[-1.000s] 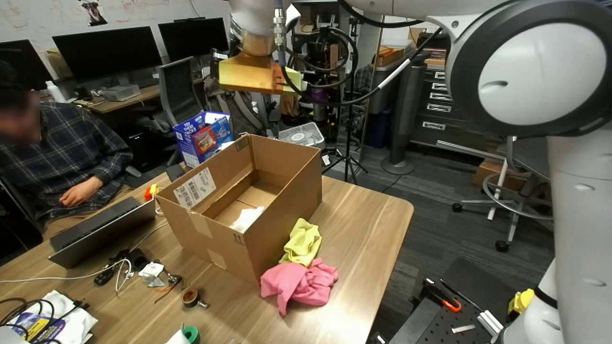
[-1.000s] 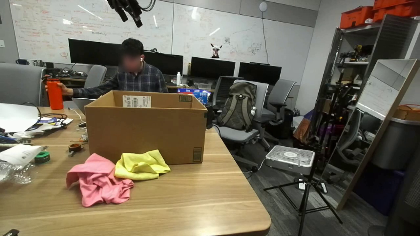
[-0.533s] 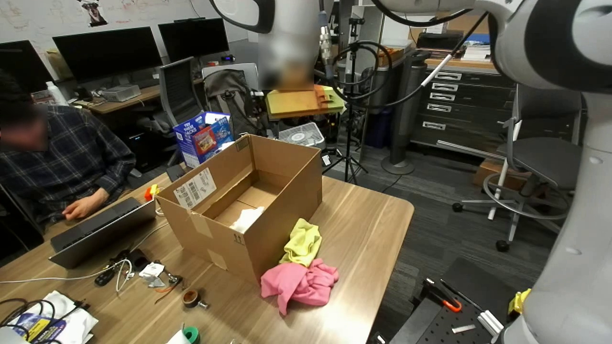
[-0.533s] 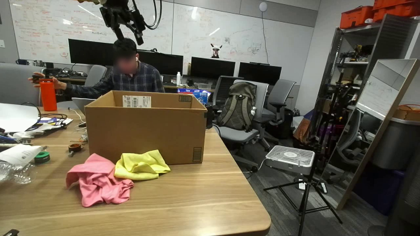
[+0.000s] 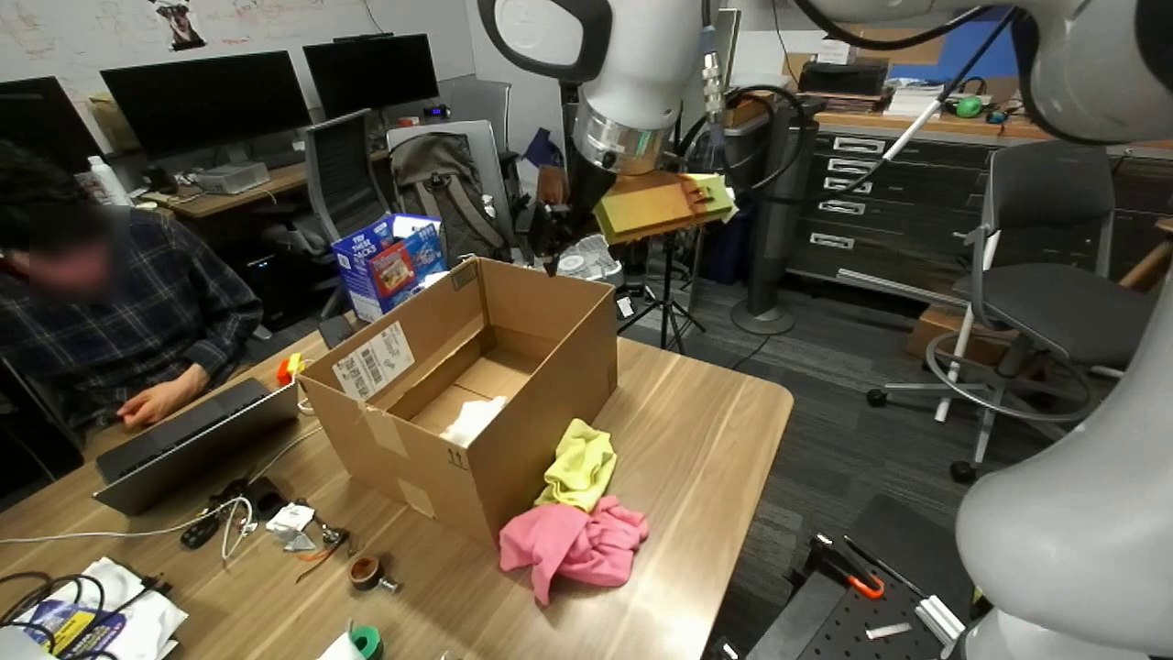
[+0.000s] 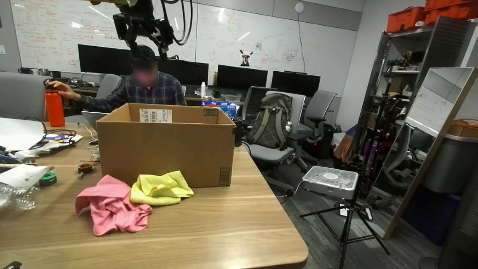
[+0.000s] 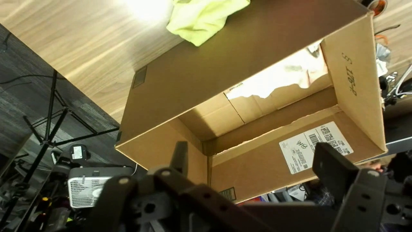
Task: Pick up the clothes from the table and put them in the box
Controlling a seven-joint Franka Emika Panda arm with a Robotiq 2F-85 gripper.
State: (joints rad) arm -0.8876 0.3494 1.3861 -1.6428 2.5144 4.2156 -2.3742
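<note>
Your pincer [image 7: 254,156] hangs higher than the cardboard carton [image 6: 166,153], its jaws spread wide. On the wood-grain tabletop [image 6: 227,228], the crumpled pink cloth [image 6: 112,205] and yellow cloth [image 6: 160,189] lie touching, just beside the carton; inside the carton you see pale cloth [image 7: 286,77], washed out by glare.

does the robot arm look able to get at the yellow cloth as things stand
Probably yes: the open gripper holds nothing, and the yellow cloth looks uncovered on top. The box stands close beside it, though, so the gripper would likely have to descend outside it.
</note>
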